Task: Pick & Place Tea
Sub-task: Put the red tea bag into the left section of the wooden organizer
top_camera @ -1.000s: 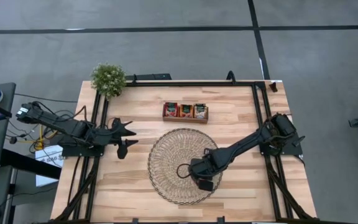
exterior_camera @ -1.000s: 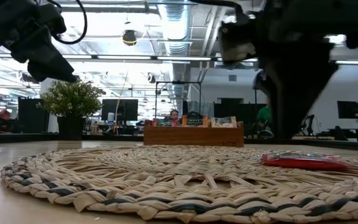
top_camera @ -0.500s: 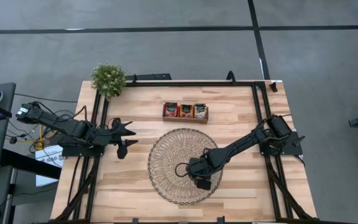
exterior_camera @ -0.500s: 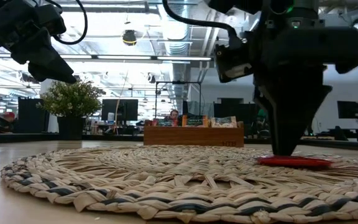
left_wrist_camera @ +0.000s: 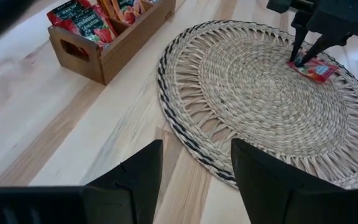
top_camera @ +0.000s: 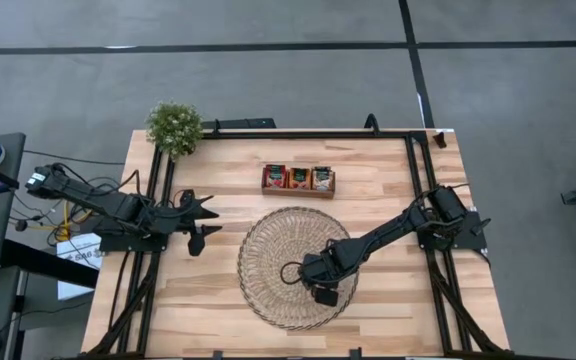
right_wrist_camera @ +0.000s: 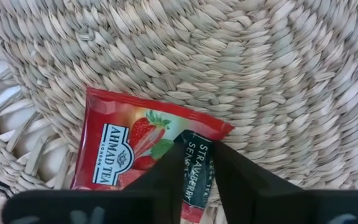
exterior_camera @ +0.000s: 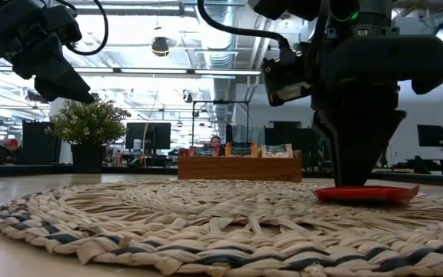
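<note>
The main risk is a weak pinch. The right gripper [right_wrist_camera: 194, 180] has its 2 dark fingers straddling only the edge of the flat red strawberry tea sachet [right_wrist_camera: 145, 146], near 1 corner, with a narrow gap between them. In the low view the sachet [exterior_camera: 366, 193] seems to have its far side tipped slightly off the weave, so I judge the fingers are closing on it, but whether the grip is firm I cannot tell. A hold that thin on a slick foil packet could let it slide out or swing on the lift. The fingertips could also snag a strand of the round woven straw mat [top_camera: 263, 290] and drag it.

The sachet lies on the mat, on the side nearer the right arm. The brown wooden 3-slot tray [top_camera: 298, 181], already holding upright sachets, sits well apart just beyond the mat's far rim.

The right arm reaches in from its base across the mat, wrist bent down so the gripper [exterior_camera: 358, 173] points nearly vertically at the sachet. The left gripper [top_camera: 204, 220] waits off the mat at the table's left side, raised, with its jaws spread and holding nothing.
</note>
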